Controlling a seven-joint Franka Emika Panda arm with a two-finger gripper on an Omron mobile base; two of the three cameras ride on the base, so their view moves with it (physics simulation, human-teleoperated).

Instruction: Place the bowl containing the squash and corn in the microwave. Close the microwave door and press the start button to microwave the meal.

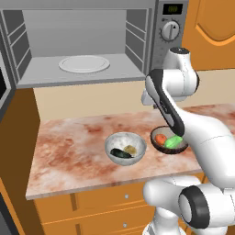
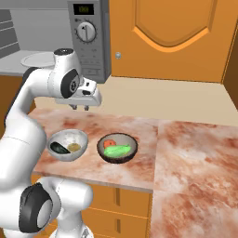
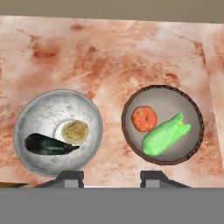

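Observation:
The dark brown bowl (image 3: 175, 103) stands on the marble counter, holding the orange-red squash (image 3: 144, 118) and the light-green corn (image 3: 165, 134). In the left base view my arm partly covers the bowl (image 1: 170, 148); it sits near the centre in the right base view (image 2: 117, 158). My gripper (image 2: 80, 108) hangs open above the counter, behind and between the two bowls, with nothing between its fingertips (image 3: 70, 177). The microwave (image 1: 170, 30) stands above the counter. Its door (image 1: 3, 89) is swung open to the left, and the white turntable (image 1: 84, 63) is bare.
A pale grey speckled bowl (image 3: 52, 109) with a dark green vegetable and a beige lump stands just left of the brown bowl. Orange cabinets (image 2: 172, 32) rise to the right of the microwave. The counter's front edge (image 1: 92, 188) is close to the bowls.

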